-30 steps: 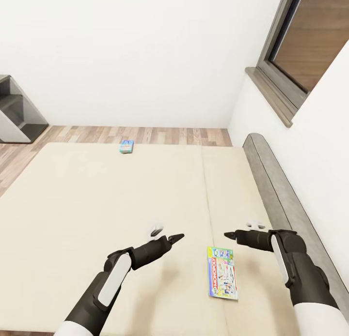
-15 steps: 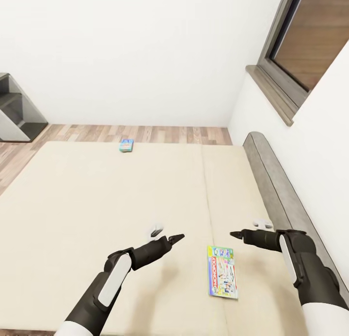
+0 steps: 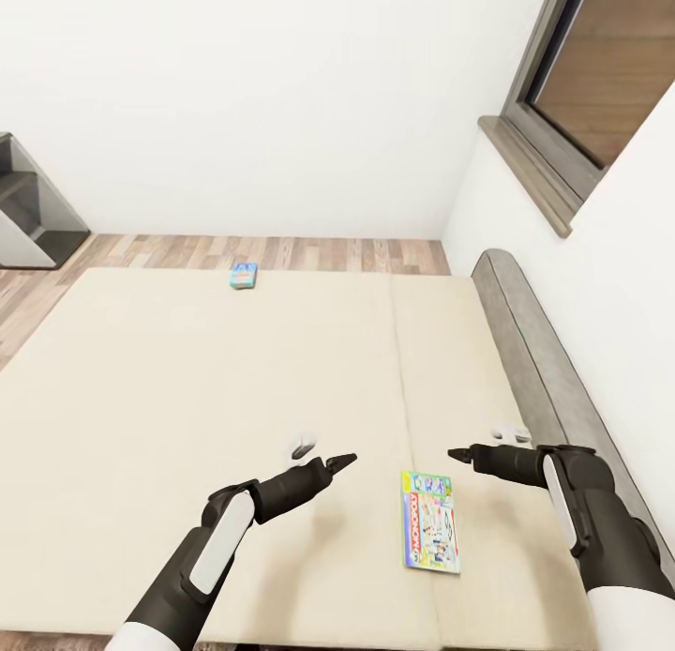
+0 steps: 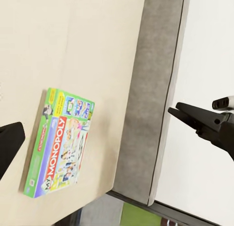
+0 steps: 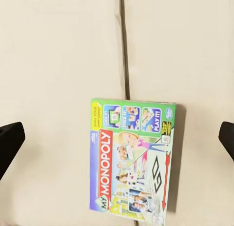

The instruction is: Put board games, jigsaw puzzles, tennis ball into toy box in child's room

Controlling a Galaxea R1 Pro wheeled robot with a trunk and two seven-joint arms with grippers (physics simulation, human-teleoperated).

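Observation:
Two board games lie on the bed's (image 3: pixel 187 388) cream mattress. The green-white-red Monopoly box (image 3: pixel 430 522) (image 4: pixel 61 140) (image 5: pixel 132 160) lies flat near the front, next to the mattress seam. A smaller blue box (image 3: pixel 244 276) sits at the far edge. My left gripper (image 3: pixel 339 461) hovers just left of the Monopoly box and my right gripper (image 3: pixel 459 455) just beyond its far right corner. Both are open and hold nothing. In the right wrist view the box lies between the spread fingertips (image 5: pixel 9 140). The toy box, table, jigsaw puzzles and tennis ball are out of view.
A grey padded headboard (image 3: pixel 544 370) runs along the bed's right side against the white wall, under a dark-framed window (image 3: pixel 581 98). Wooden floor (image 3: pixel 328 254) lies beyond the bed, with a grey shelf unit (image 3: pixel 28 210) at the far left.
My right gripper has shifted a little to the right, widening the gap to the left one. The head camera has moved slightly. The boxes lie where they were.

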